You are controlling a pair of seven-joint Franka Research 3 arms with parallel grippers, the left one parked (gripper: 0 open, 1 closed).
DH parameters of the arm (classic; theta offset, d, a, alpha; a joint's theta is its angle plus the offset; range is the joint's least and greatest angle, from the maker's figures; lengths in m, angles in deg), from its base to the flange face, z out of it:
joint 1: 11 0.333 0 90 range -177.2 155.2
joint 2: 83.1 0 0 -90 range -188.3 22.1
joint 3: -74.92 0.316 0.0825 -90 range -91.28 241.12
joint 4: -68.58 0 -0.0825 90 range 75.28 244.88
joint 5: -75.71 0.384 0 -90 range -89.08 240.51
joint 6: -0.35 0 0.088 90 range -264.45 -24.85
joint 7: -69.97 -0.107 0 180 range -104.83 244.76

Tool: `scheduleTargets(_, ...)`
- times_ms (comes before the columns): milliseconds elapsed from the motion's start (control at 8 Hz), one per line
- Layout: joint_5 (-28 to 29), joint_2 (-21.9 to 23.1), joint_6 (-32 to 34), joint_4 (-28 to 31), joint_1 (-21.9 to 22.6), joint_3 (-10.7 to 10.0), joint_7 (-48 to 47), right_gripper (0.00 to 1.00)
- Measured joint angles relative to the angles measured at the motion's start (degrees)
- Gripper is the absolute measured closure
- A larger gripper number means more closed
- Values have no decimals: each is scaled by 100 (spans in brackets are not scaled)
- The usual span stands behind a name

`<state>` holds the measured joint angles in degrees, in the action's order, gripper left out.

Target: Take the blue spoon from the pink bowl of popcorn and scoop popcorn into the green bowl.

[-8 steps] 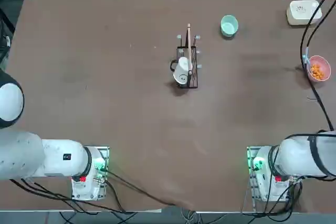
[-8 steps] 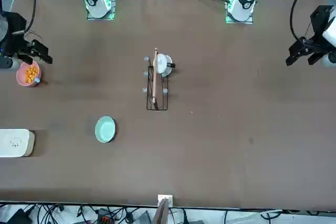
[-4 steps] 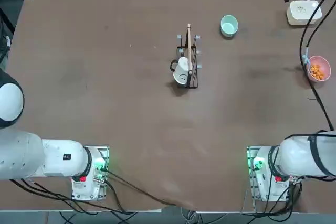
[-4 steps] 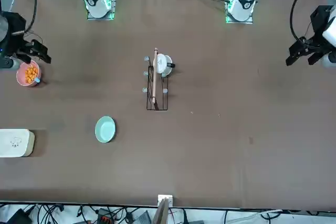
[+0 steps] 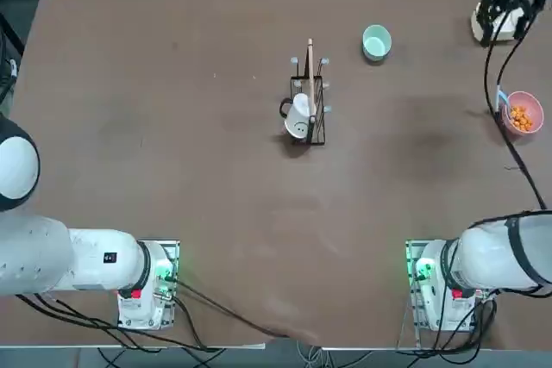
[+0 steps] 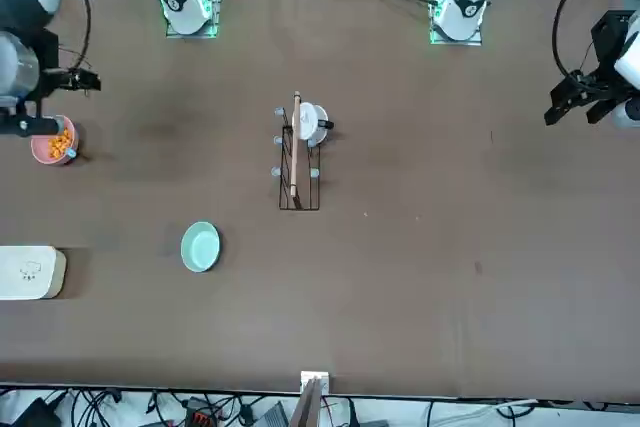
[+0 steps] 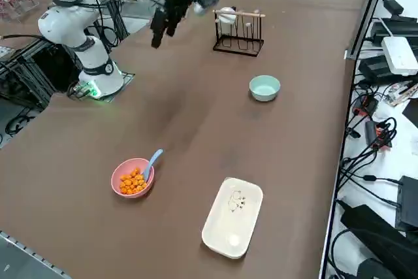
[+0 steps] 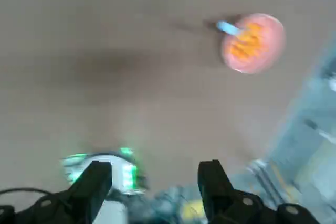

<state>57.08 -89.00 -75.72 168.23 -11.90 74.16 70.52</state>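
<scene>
Gripper (image 8: 155, 182) high, open, empty — blue spoon (image 7: 152, 161) in pink bowl (image 7: 121, 188) near table (image 7: 78, 227) edge.

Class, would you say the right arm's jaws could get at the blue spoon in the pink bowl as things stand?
Probably yes. The right gripper hangs high with jaws open, and the blue spoon leans handle-out over the rim of the pink bowl with bare table around it. The cream box lies apart.

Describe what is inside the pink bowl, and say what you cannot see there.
The pink bowl holds orange-yellow popcorn and the blue spoon, whose handle leans out over the rim. The spoon's scoop end is buried under the popcorn, so it is hidden, as is the bowl's bottom.
</scene>
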Motion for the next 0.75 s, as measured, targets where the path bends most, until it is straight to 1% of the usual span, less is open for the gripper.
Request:
scheduleTargets(125,-573,-224,-200,216,-11,-5,-348,0)
scheduleTargets(375,-1512,-765,-1066,611,-96,-12,-1662,0)
scheduleTargets(625,-2385,-1486,-1655,700,-157,-15,-2988,0)
scheduleTargets(750,-2775,-1860,-1824,705,-168,-14,-3557,0)
